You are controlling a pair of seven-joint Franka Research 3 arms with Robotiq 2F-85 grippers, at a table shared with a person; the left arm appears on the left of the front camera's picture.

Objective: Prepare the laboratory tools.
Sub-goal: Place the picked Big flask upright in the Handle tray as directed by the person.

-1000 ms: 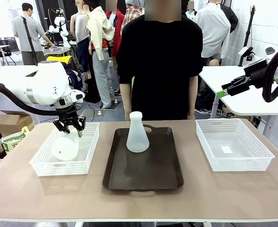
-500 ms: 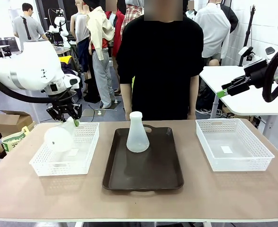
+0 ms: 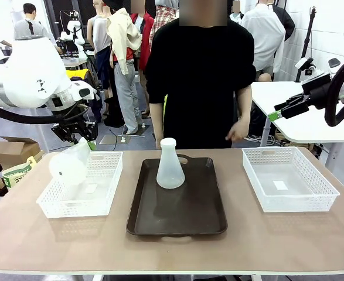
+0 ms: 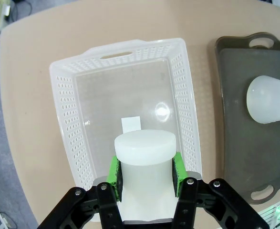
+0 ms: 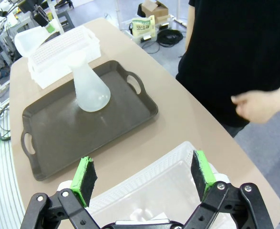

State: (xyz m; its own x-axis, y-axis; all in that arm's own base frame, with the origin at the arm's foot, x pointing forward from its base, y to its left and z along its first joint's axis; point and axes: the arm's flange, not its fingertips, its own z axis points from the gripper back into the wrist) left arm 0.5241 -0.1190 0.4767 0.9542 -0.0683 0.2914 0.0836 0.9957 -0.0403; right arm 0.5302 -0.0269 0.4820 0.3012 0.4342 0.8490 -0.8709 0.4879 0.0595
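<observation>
Desk (image 3: pixel 37 246): a tan surface is seen, carrying a left basket, a tray in the middle and a right basket in a row across it.
Tray (image 3: pixel 177 218): dark brown, placed at the desk's middle, running from near the robot's edge toward the person's edge; handles are seen at both short ends.
Standing flask (image 3: pixel 170 165): set upright on the far half of the tray, wide base down, neck up; it is touched by no gripper.
Left basket (image 3: pixel 57 205): white mesh, placed near the desk's left edge, just beside the tray; a small white label is seen on its floor.
Held flask (image 3: pixel 68 164): lifted clear above the left basket, tilted, its wide base toward the robot's edge and its neck up toward the gripper.
Left gripper (image 3: pixel 77 136): pinched on the held flask's neck; in the left wrist view the green pads (image 4: pixel 114 170) are pressed against both sides of the neck.
Right basket (image 3: pixel 259 188): white mesh, placed near the desk's right edge, apart from the tray.
Right gripper (image 5: pixel 144 179): spread wide with nothing between its pads, held above the right basket.
Person (image 3: pixel 198 76): stood at the far edge in a black top, one hand (image 3: pixel 238 129) raised near the waist, above the desk's far edge.
</observation>
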